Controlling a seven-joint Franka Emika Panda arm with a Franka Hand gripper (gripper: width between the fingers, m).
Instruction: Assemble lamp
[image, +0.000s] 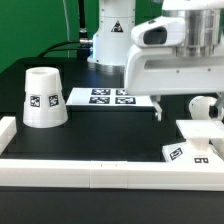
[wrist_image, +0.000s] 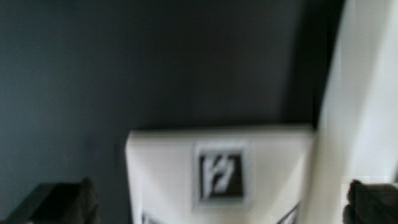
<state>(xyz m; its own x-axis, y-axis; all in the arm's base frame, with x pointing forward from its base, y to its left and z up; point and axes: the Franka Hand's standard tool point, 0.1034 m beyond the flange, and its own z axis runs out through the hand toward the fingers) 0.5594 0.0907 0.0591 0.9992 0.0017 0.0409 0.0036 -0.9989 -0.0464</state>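
Note:
The flat square lamp base (image: 193, 150), with a tag on its side, lies at the front on the exterior view's right. The rounded bulb (image: 204, 106) stands just behind it. The tapered shade (image: 42, 97) stands upright at the exterior view's left. My gripper (wrist_image: 217, 205) hangs above the base and is open. Its two dark fingertips (wrist_image: 63, 200) show far apart at the edges of the blurred wrist view, with the base's tagged face (wrist_image: 222, 168) between them and lower down. It holds nothing.
The marker board (image: 108, 97) lies flat behind the middle of the black table. A white wall (image: 90, 168) runs along the front and left edges and shows beside the base in the wrist view (wrist_image: 356, 90). The arm's white body (image: 165, 65) overhangs the right half.

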